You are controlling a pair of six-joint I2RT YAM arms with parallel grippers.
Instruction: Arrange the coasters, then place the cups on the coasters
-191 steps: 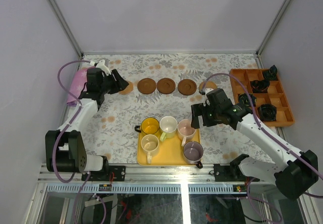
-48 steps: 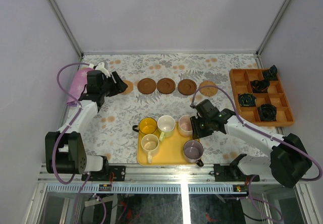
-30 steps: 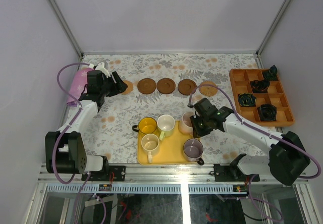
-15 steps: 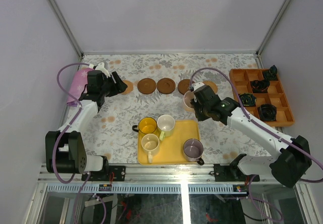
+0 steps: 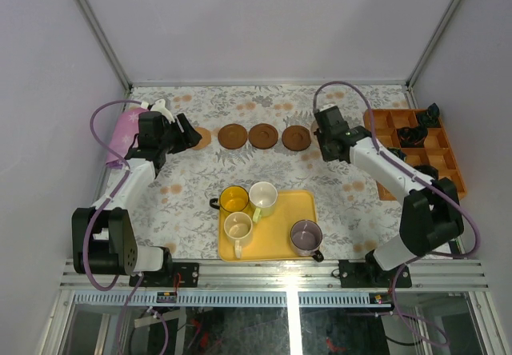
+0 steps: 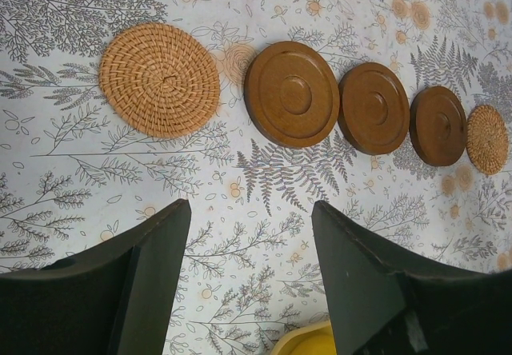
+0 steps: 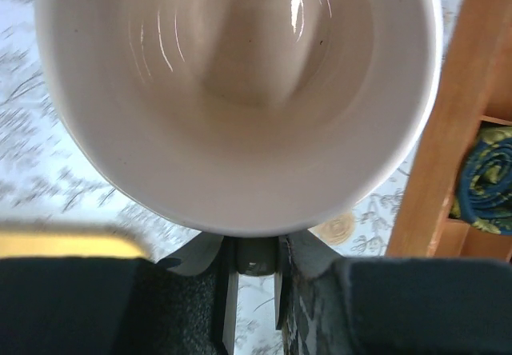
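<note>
Arranging looks finished, judged from the top external view: three dark brown coasters (image 5: 263, 135) lie in a line across the floral surface (image 5: 184, 203). A tan woven coaster (image 5: 203, 138) sits at the left end, half hidden by the left hand (image 5: 182, 133). The right hand (image 5: 328, 135) hangs over the right end, where the fifth would lie, beside the orange divided tray (image 5: 392, 115). Four cups sit on the yellow tray (image 5: 276, 239): the yellow cup (image 5: 235, 201), two cream cups (image 5: 266, 197) and the grey-purple cup (image 5: 306, 233), so those four placements are left. In the left wrist view all five discs show in one close-set row, the far tan coaster (image 6: 487, 138) bare. The left hand's jaws stand wide apart with nothing between them, above the surface near the row. In the right wrist view the pale pink cup (image 7: 240, 91) fills the frame, its handle pinched below the near rim by the narrowly parted right hand. Whether it hangs above its coaster or touches it cannot be told, so I judge the first of five placements under way, not done
</note>
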